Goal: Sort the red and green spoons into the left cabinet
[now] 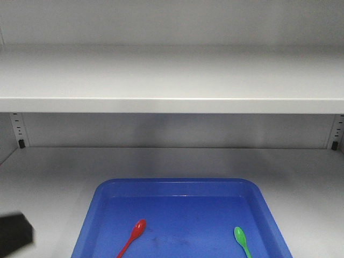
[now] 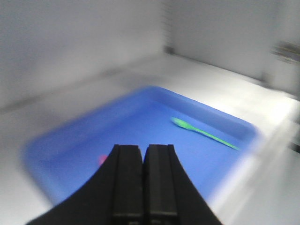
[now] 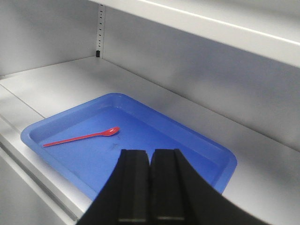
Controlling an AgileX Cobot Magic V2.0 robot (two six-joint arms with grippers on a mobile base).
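The left gripper is seen with its jaws pressed together and nothing between them, moving fast, off to the left of the blue tray; its wrist view is smeared, so fine detail cannot be read. The right gripper is likewise closed and empty, held still in front of the shelf, clear of the tray.

In the front view the red spoon lies in the near left part of the tray, bowl towards the back, and the green spoon in the near right part, well apart from it. The tray rests on the lower shelf board of the cabinet.

The step in hand is judged to be the withdrawal of the empty left gripper, with both spoons already in the tray. For any later pick, the jaws should be spread before descent, and the thin handle crossed squarely at its middle. Because the spoons lie flat, a low pinch would be called for, or the handle may be skated along the tray floor.
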